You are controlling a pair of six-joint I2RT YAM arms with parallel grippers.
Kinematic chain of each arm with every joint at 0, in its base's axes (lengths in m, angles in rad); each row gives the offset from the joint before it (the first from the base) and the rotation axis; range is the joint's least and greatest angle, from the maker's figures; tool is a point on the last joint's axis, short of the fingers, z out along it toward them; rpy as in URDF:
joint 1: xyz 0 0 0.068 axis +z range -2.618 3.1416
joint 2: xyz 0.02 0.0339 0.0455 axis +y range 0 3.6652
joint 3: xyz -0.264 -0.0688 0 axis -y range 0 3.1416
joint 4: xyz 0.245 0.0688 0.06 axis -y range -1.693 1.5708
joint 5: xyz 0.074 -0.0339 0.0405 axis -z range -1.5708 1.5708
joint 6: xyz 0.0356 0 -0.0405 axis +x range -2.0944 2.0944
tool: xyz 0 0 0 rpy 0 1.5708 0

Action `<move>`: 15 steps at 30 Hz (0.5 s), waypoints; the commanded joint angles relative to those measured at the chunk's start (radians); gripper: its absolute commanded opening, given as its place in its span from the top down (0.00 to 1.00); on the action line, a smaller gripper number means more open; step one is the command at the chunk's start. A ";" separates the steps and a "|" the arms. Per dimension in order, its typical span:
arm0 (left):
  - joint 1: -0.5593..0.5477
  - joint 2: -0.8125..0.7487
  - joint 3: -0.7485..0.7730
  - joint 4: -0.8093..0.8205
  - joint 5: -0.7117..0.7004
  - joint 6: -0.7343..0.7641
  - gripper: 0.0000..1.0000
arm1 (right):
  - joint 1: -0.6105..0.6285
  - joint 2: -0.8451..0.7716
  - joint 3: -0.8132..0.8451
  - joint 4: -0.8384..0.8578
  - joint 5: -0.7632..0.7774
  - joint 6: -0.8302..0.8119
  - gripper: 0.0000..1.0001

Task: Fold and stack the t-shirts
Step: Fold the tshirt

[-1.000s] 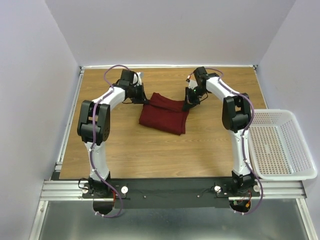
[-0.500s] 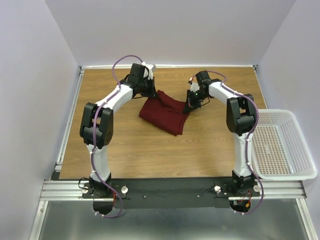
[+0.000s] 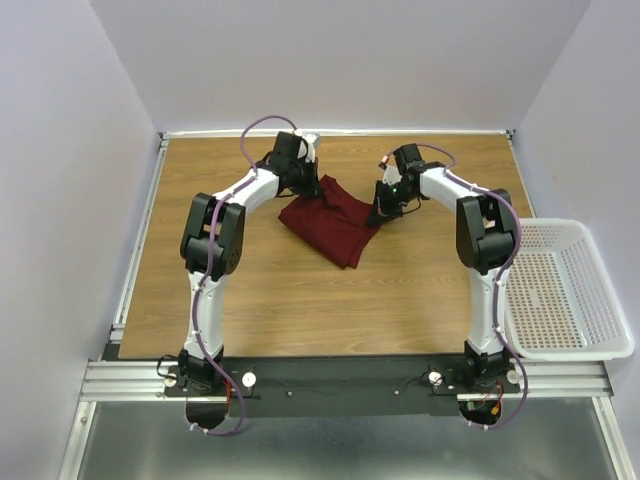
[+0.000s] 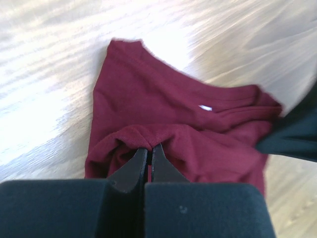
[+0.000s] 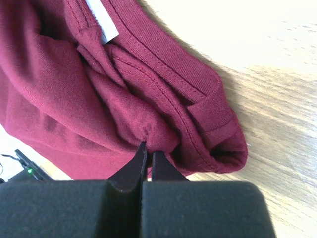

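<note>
One dark red shirt [image 3: 332, 220] lay bunched up on the far half of the wood counter [image 3: 300, 300]. The left end effector [image 4: 149, 150] pinched a fold at the shirt's left side with its fingers closed tight, and the right end effector [image 5: 147, 148] pinched a fold at the right side the same way. A white basket [image 3: 560, 290] sat off to the right, well apart from the shirt.

You have a wooden table [image 3: 260, 300] in front of you, light brown with a visible grain. Toward its far middle lies a dark red shirt [image 3: 330, 222], bunched and partly folded, with its collar seam and a small white tag showing. A white mesh basket [image 3: 550, 290] sits at the table's right edge, well apart from the shirt.
</note>
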 commanded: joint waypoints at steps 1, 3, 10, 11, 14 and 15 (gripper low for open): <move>-0.007 0.044 0.038 0.008 -0.017 0.016 0.98 | -0.003 -0.036 -0.026 0.005 0.054 0.008 0.99; -0.007 0.050 0.035 0.011 -0.024 0.015 0.98 | -0.003 -0.071 -0.023 0.002 0.058 0.011 0.99; -0.008 0.025 0.014 0.037 -0.033 0.016 0.98 | -0.003 -0.192 -0.055 0.019 0.116 0.058 0.99; -0.010 0.024 0.014 0.040 -0.028 0.019 0.98 | -0.003 -0.206 -0.068 0.026 0.126 0.068 0.99; -0.023 0.021 0.011 0.057 -0.027 0.042 0.98 | -0.003 -0.238 -0.156 0.071 0.221 0.112 0.99; -0.028 0.021 0.009 0.060 -0.034 0.053 0.98 | -0.005 -0.244 -0.175 0.081 0.269 0.123 0.99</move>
